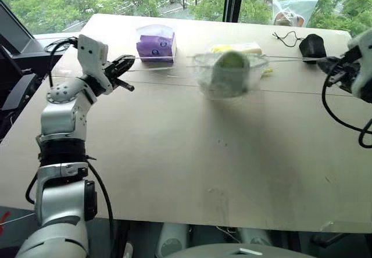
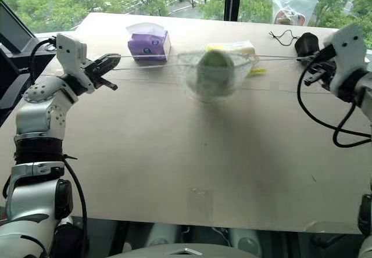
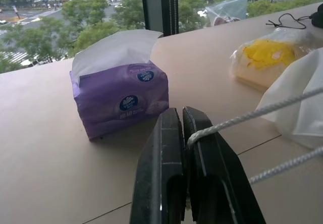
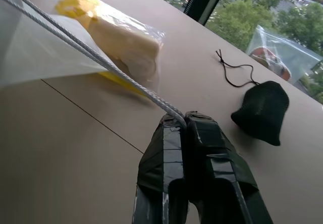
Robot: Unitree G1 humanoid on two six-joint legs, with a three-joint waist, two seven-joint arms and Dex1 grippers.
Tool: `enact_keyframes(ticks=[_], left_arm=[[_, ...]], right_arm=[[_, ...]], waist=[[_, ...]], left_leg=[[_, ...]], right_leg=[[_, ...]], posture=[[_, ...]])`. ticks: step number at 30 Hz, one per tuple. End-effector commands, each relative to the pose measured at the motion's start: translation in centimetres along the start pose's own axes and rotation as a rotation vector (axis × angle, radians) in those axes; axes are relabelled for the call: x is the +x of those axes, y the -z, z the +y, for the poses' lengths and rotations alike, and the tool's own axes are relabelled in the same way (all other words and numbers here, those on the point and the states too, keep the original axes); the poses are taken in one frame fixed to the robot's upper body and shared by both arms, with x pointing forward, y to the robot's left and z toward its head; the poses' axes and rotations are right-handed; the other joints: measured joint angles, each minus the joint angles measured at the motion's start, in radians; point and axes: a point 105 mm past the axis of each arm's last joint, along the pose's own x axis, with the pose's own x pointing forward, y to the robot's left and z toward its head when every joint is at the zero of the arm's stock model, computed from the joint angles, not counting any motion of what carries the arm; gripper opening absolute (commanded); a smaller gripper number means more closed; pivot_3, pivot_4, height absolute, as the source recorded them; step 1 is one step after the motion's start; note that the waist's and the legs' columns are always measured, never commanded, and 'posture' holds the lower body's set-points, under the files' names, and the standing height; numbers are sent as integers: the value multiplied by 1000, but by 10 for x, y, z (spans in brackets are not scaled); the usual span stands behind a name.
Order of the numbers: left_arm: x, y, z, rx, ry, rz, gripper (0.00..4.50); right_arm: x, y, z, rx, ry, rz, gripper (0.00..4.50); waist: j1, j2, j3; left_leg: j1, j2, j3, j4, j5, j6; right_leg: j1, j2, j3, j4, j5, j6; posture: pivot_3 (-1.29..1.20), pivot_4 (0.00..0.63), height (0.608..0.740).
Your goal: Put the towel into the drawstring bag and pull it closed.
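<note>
Left arm rises from the near left corner of the table (image 1: 174, 171), forearm upright, wrist bent so the left gripper (image 1: 125, 66) points level toward the table's middle. Its two black fingers (image 3: 161, 168) are pressed together and pinch the end of a white cord (image 3: 252, 115); the cord leaves the fingertips and runs taut to the right.

Just beyond that gripper, farther back on the table, a purple tissue pack (image 1: 156, 45) stands upright with a white sheet poking from its top.

Centre: the drawstring bag (image 1: 229, 75) hangs between the two grippers, strung on the taut cords, its mouth gathered along the cord line. Its blurred shadow falls on the table beneath it; whether its underside touches the tabletop I cannot tell. Through the milky plastic the towel (image 1: 232, 60) shows as a pale green lump inside the bag, in its upper half.

Directly behind the bag lies a clear plastic pack with yellow contents (image 4: 118, 32), flat on the table.

Right of that, near the far right corner, a small black pouch (image 4: 262, 112) sits with its thin black cord (image 4: 232, 72) trailing loose beside it. Past the table edge, a clear zip bag (image 4: 282, 52) leans by the window.

Right arm enters from the right edge, held out to the side. The right gripper (image 2: 317, 69) points inward and slightly down, fingers clamped together on the other end of the white cord, which stretches tight leftward to the bag.
</note>
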Motion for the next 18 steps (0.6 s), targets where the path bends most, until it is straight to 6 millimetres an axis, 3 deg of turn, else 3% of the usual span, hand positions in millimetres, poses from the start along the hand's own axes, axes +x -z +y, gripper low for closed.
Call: enact_keyframes(ticks=[1, 2, 4, 8, 13, 15, 18], left_arm=[[-29, 3, 68, 58, -360, 35, 133], [-36, 2, 82, 55, -436, 32, 133], [-37, -1, 84, 44, -437, 6, 133], [-22, -6, 48, 12, -248, -67, 133], [-12, -13, -30, -146, 106, -132, 133], [-12, -11, -55, -194, 185, -119, 133], [-12, -5, -71, -210, 209, -88, 133]], right_arm=[[-28, 18, -53, -61, 251, 94, 0], [-36, 24, -64, -93, 309, 126, 0], [-42, 25, -71, -86, 340, 117, 0], [-35, 16, -42, -49, 199, 47, 0], [-28, -10, 34, 29, -154, -167, 0], [-22, -10, 46, 35, -170, -176, 0], [-18, -12, 58, 63, -200, -188, 0]], waist=[[-4, 0, 0], [-8, 0, 0], [-9, 0, 0], [-7, 0, 0], [-8, 0, 0], [-7, 0, 0], [-5, 0, 0]], left_leg=[[5, 0, 0, -1, 0, 0], [4, 0, 0, 0, -1, 1], [3, 0, 0, 1, -3, 5], [4, 0, 1, 2, 0, 0], [3, 1, 0, 2, 0, 0], [3, 1, -1, 2, 0, 0], [3, 0, -2, 3, 0, 0]], right_leg=[[5, 0, 0, -2, 0, 0], [4, 1, 0, -2, 0, 0], [3, 1, 1, -1, 0, 0], [4, 1, 1, 0, 1, 1], [4, 1, 2, -1, 1, 1], [4, 1, 3, 0, 1, 1], [5, 0, 3, 0, 1, 1]], posture=[[0, 150, 740], [0, 150, 740], [0, 150, 740], [0, 150, 740], [0, 150, 740], [0, 150, 740], [0, 150, 740]])
